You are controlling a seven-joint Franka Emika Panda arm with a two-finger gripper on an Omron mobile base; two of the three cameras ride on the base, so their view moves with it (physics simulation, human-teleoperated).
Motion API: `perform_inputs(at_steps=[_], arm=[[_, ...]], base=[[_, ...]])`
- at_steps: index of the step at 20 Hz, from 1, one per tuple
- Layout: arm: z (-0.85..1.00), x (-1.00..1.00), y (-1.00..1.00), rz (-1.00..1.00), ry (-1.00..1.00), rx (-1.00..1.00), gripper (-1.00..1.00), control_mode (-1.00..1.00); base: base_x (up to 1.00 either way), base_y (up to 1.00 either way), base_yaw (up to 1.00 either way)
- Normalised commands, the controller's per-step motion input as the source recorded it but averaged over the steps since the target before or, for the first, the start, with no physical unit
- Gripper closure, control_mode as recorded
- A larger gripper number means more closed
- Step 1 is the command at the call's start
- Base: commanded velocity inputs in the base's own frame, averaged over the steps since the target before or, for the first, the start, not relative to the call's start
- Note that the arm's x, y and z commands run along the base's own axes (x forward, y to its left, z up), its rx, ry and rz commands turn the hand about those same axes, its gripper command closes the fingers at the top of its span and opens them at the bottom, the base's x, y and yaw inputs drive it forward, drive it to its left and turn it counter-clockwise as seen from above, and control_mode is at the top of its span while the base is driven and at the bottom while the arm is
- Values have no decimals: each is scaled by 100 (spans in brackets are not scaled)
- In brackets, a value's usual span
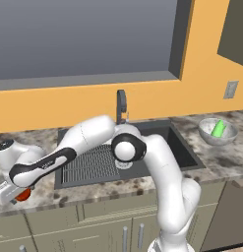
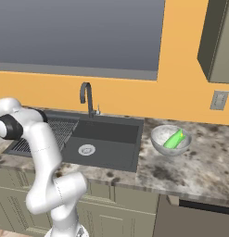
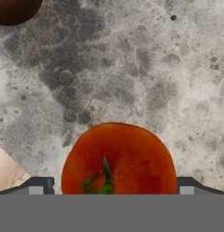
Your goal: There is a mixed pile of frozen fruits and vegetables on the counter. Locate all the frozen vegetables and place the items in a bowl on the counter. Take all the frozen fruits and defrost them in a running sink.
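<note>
Where the hand view looks straight down, a round red tomato with a green stem is seen on the speckled grey-brown granite surface, lying between the spread fingertips of the wide-open end effector, and a small dark reddish-brown round fruit is cut by the corner. From the left base view, the white arm is seen stretched low to the left of the dark-grey sink, the end effector over the tomato. From both base views, a light-green elongated vegetable is seen in the shallow greyish glass-like bowl right of the sink.
</note>
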Motion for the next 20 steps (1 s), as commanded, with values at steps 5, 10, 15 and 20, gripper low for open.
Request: perform_inputs(at_steps=[5,10,15,20], arm=[[-14,2,6,-1,0,0,100,-100],[-6,0,1,0,0,-2,100,-100],[27,-6,-2,-1,-7,0,100,-100],[63,-1,-20,-5,-9,0,100,-100]], base=[[0,0,0],[0,0,0],[0,0,0],[0,0,0]])
